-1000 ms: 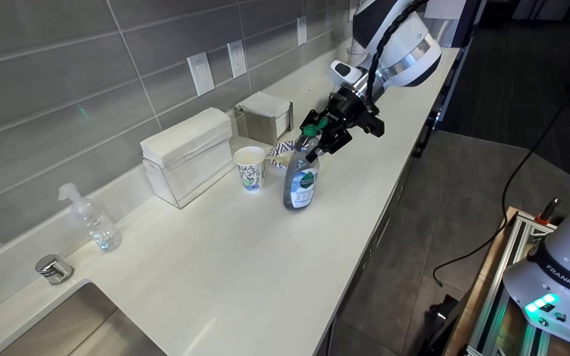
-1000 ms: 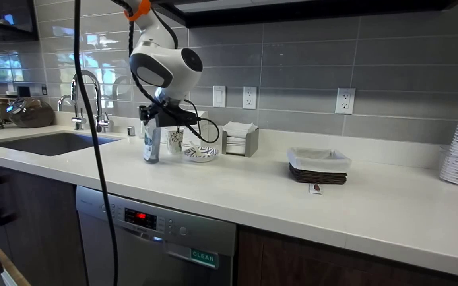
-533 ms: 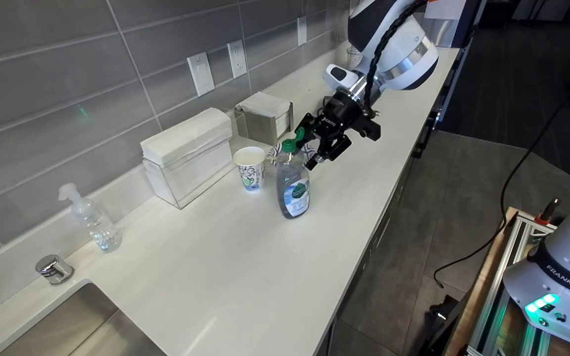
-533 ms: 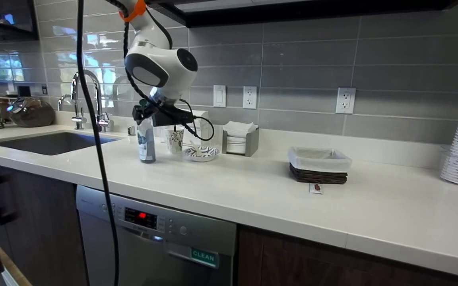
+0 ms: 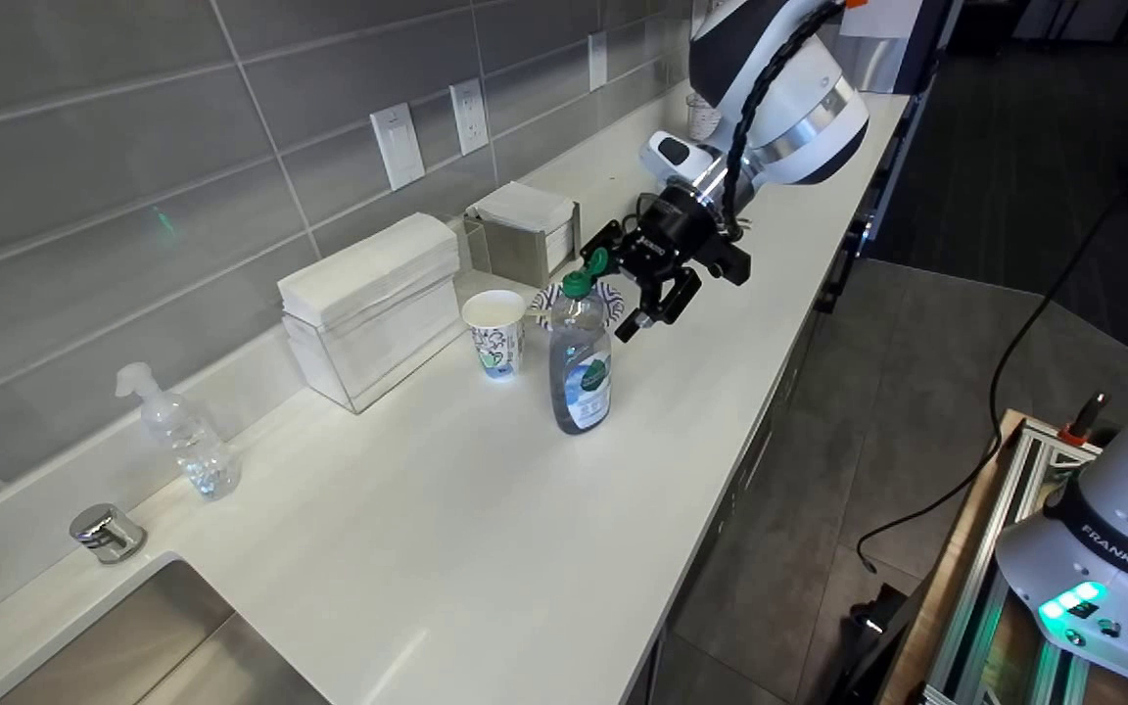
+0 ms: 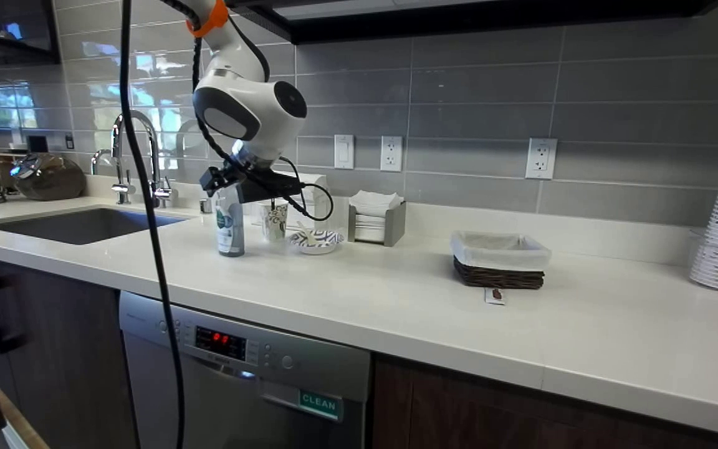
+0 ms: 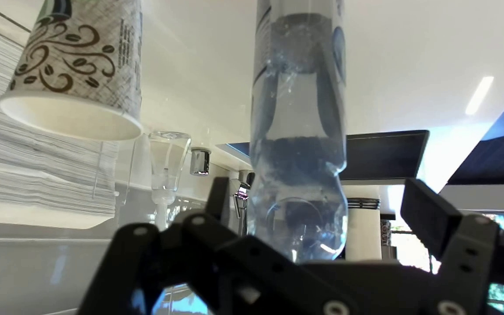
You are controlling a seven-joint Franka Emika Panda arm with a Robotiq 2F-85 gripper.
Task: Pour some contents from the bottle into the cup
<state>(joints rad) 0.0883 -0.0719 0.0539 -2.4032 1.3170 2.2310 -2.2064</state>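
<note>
The bottle [image 5: 579, 362] stands upright between the gripper's [image 7: 317, 192] spread fingers [image 7: 427, 214].

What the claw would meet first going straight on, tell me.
Most likely the green-capped bottle, which shows between the spread fingers in the wrist view; how near is unclear.

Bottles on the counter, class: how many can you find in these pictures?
2: the green-capped squeeze bottle beside the paper cup, and the clear pump bottle near the sink. Others may be hidden behind the arm.
</note>
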